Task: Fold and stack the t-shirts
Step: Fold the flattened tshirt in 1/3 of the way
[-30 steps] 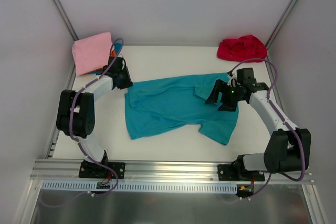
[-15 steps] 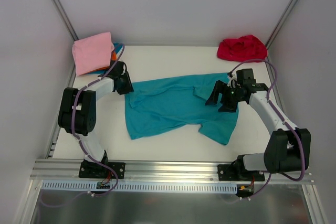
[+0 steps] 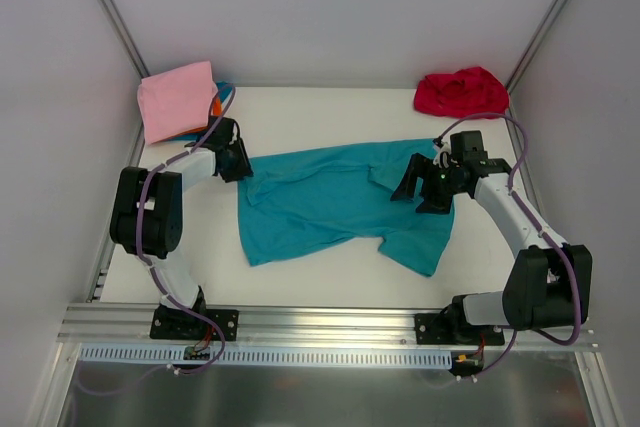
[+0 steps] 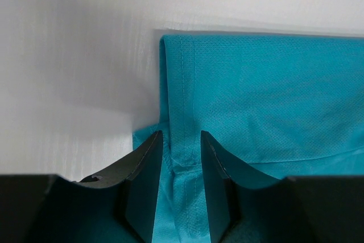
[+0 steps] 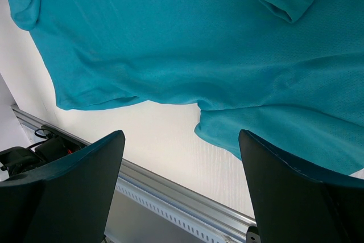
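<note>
A teal t-shirt (image 3: 330, 202) lies spread and rumpled in the middle of the table. My left gripper (image 3: 238, 160) is low at its far left corner. In the left wrist view its jaws (image 4: 182, 135) stand narrowly open astride the teal hem (image 4: 181, 101), which lies flat between them. My right gripper (image 3: 425, 187) hovers over the shirt's right side, wide open with nothing between its fingers (image 5: 181, 133); teal cloth (image 5: 199, 38) lies below it. A red t-shirt (image 3: 460, 92) is bunched at the back right. A folded pink one (image 3: 177, 99) lies at the back left over orange (image 3: 216, 105) and blue (image 3: 226, 90) ones.
White walls close in the table on three sides. A metal rail (image 3: 330, 322) runs along the near edge and carries both arm bases. Bare white tabletop (image 3: 330, 117) shows behind the teal shirt.
My left gripper's jaws have spread a little around the hem, and its wrist has shifted slightly. The right arm and the shirts have not moved.
</note>
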